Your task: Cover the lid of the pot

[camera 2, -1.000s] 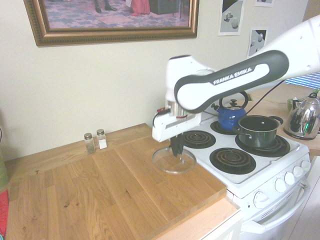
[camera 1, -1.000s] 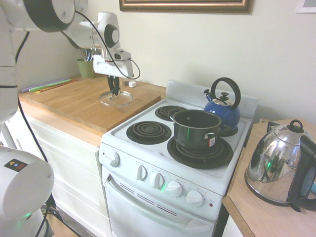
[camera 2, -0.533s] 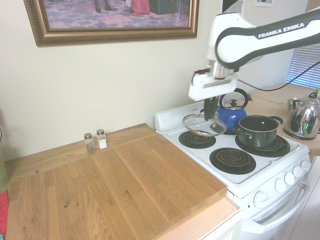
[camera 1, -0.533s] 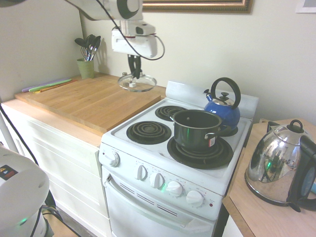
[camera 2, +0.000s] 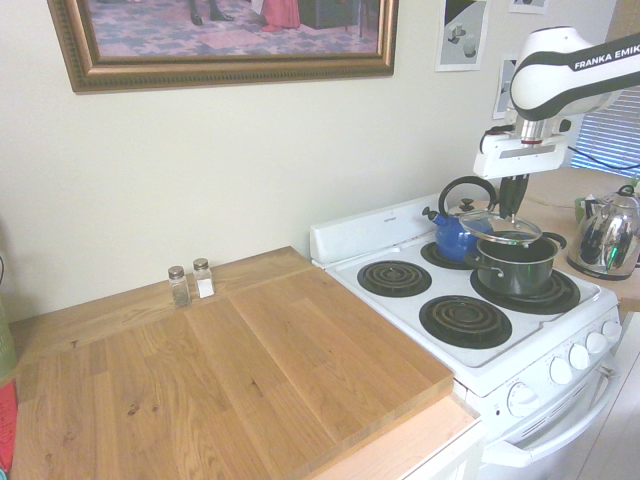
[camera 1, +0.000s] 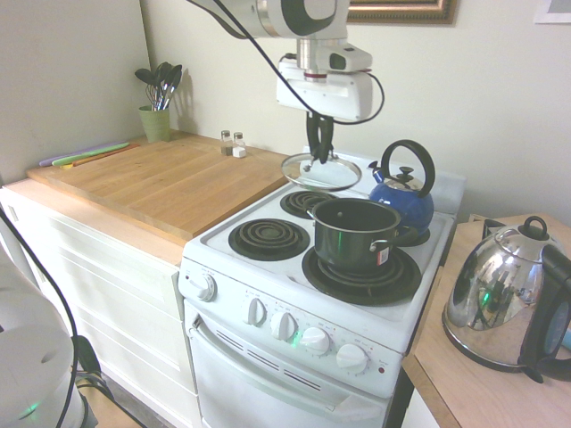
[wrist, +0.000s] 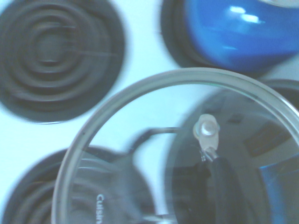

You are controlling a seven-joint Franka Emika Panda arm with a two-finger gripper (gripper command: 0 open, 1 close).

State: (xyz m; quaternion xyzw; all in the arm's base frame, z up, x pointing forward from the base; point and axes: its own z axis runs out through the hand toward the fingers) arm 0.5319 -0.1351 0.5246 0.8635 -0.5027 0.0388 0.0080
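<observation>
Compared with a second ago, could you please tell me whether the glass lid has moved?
Yes, the glass lid has moved from above the wooden board to above the stove.

In the first exterior view, the wooden surface bears two shakers at two o'clock and a green holder at twelve; the stove bears the pot at four, the blue kettle at two.

Wrist vw: blue kettle cut off, blurred; lid cut off
</observation>
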